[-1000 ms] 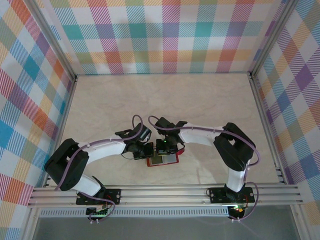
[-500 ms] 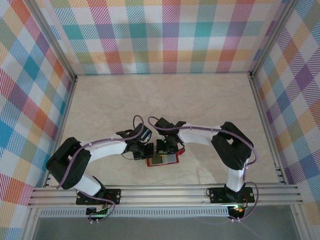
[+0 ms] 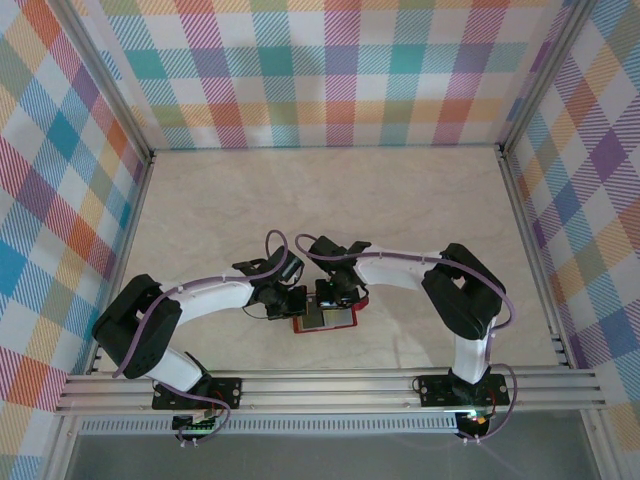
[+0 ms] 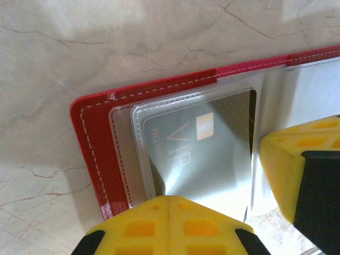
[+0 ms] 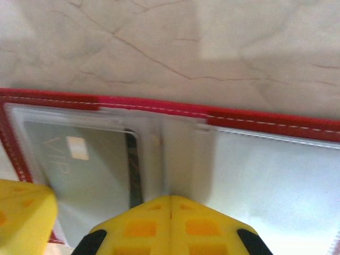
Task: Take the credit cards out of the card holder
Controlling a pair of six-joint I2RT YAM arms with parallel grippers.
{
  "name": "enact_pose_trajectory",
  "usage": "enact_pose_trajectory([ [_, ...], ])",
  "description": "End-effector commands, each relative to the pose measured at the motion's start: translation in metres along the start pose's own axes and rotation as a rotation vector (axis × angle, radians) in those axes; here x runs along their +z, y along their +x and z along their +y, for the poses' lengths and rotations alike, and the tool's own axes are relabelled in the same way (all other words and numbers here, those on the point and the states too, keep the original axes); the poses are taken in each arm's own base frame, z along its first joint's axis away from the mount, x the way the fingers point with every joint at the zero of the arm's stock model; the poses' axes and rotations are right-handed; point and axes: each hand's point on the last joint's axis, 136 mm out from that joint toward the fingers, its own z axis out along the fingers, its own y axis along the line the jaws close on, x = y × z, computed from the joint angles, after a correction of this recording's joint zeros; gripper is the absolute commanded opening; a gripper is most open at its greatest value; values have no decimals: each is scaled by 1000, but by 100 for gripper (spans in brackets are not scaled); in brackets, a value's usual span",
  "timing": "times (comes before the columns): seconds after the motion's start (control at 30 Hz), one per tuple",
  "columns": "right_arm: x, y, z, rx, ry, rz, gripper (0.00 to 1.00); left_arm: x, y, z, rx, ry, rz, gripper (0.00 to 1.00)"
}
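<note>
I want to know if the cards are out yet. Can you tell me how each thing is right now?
Card holder: open, lying flat, inside up.
Card: inside the clear pocket, not out yet.
Left gripper: shut, tips at the card's near edge.
Right gripper: shut, tips at the holder's middle.

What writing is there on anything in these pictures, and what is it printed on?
"VIP": large letters on the grey card inside a clear pocket of the red card holder.
"NO": small print beside it on the same card; what follows is too blurred to read.
</note>
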Motion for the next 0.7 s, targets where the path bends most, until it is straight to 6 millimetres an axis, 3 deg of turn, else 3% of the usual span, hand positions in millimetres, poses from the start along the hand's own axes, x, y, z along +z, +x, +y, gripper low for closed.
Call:
enact_pose_trajectory([
  [0.0,-13,-3,-2,-16,23,-16,3,-1,7,15,10,-78,17,0],
  [0.13,-20,-5,9,-16,-36,-32,9,-1,6,14,12,-78,17,0],
  [0.4,-16,-5,30,22,-249,-14,25,1,7,15,18,-87,25,1],
  [0.53,-13,-7,30,46,-313,-10,35,1,6,15,17,-87,24,0],
  [0.67,-13,-6,36,33,-362,-7,31,1,5,14,18,-85,24,0],
])
